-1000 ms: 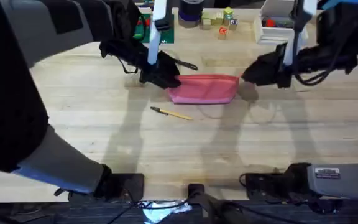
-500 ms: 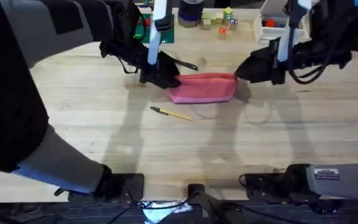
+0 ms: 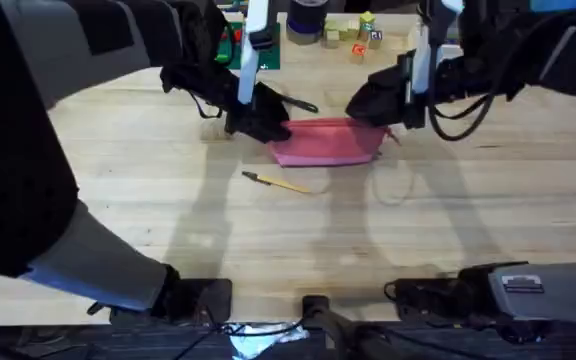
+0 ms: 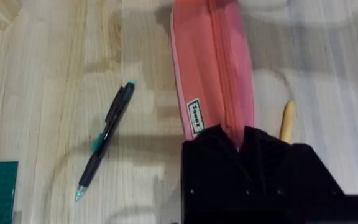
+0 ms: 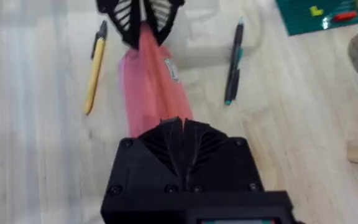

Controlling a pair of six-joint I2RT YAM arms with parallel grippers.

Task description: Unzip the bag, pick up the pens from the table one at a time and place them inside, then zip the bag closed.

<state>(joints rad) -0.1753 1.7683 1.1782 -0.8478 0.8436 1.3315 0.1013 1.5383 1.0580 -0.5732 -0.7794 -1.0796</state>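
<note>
Two claws grip the soft pink bag (image 3: 326, 142) at upper centre over the desk (image 3: 268, 240), left claw (image 3: 268, 127) clenched on one end, right claw (image 3: 380, 112) clenched at the other, likely the zipper pull; fabric limp, so hold ends taut.

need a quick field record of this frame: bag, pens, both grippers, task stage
bag: pink pouch held up off the table by the left gripper
left gripper: shut on the bag's end
right gripper: shut, at the bag's opposite end
black pen: on table, far side of the bag
yellow pen: on table, near side of the bag
stage: both pens outside the bag
</note>
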